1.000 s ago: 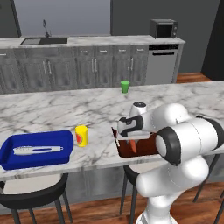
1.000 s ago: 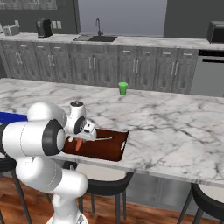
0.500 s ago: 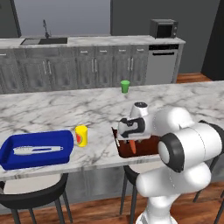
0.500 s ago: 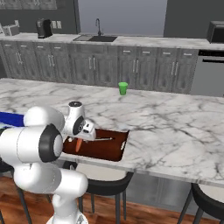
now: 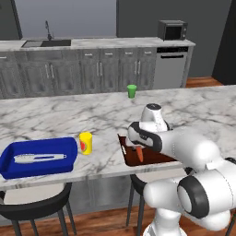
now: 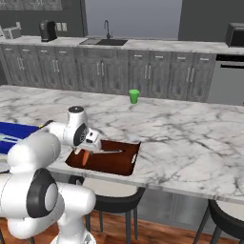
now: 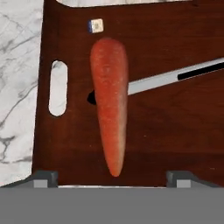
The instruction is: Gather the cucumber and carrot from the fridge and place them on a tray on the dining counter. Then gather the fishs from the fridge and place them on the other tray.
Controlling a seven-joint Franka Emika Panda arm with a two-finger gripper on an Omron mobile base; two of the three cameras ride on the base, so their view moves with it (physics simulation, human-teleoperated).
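An orange carrot (image 7: 109,105) lies loose on the dark brown tray (image 7: 175,131), next to its handle slot. My gripper (image 7: 111,177) hovers just above the carrot's thin end, open, with nothing between its fingertips (image 7: 43,177). From the base cameras the carrot (image 5: 139,153) (image 6: 85,157) rests at the tray's (image 5: 159,158) (image 6: 116,164) near-left end under the gripper (image 5: 138,144) (image 6: 89,146). On the dining counter (image 5: 46,120) to the left stands the blue tray (image 5: 9,161) (image 6: 12,131) holding a pair of silver tongs (image 5: 39,158). The cucumber and the fridge are out of view.
A grey blade-like piece (image 7: 175,76) and a small white cube (image 7: 96,25) lie on the brown tray. A yellow cup (image 5: 85,143) stands between the trays. A green cup (image 5: 132,91) (image 6: 134,96) sits at the counter's far edge. Stools stand below the near edge.
The gripper is open above the carrot, which still lies on the brown tray. The arm has shifted slightly.
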